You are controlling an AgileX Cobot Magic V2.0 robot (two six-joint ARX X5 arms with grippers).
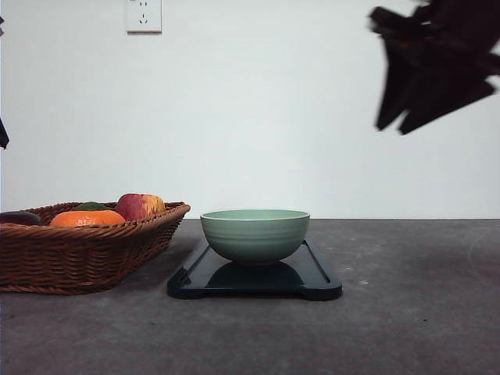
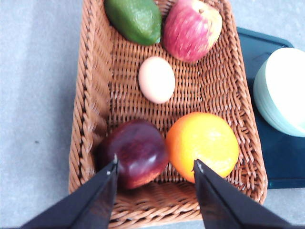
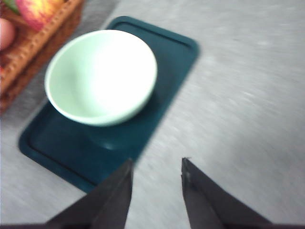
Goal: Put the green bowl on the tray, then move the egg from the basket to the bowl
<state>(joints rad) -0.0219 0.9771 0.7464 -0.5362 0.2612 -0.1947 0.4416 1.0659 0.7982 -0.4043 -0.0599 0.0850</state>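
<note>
The pale green bowl (image 1: 255, 233) stands upright and empty on the black tray (image 1: 316, 283) at the table's middle; both also show in the right wrist view, bowl (image 3: 101, 76) on tray (image 3: 171, 52). The brown wicker basket (image 1: 78, 254) sits left of the tray. In the left wrist view the pale egg (image 2: 157, 79) lies in the middle of the basket (image 2: 90, 81). My left gripper (image 2: 156, 164) hangs open above the basket's near end, over a dark red fruit and an orange. My right gripper (image 3: 156, 162) is open and empty, raised high at the right (image 1: 396, 125), blurred.
The basket also holds a green avocado (image 2: 135, 19), a red apple (image 2: 193, 29), a dark red fruit (image 2: 138, 151) and an orange (image 2: 202, 145). The bowl's edge (image 2: 281, 90) and the tray lie just beside the basket. Bare grey table stretches right of the tray (image 1: 422, 297).
</note>
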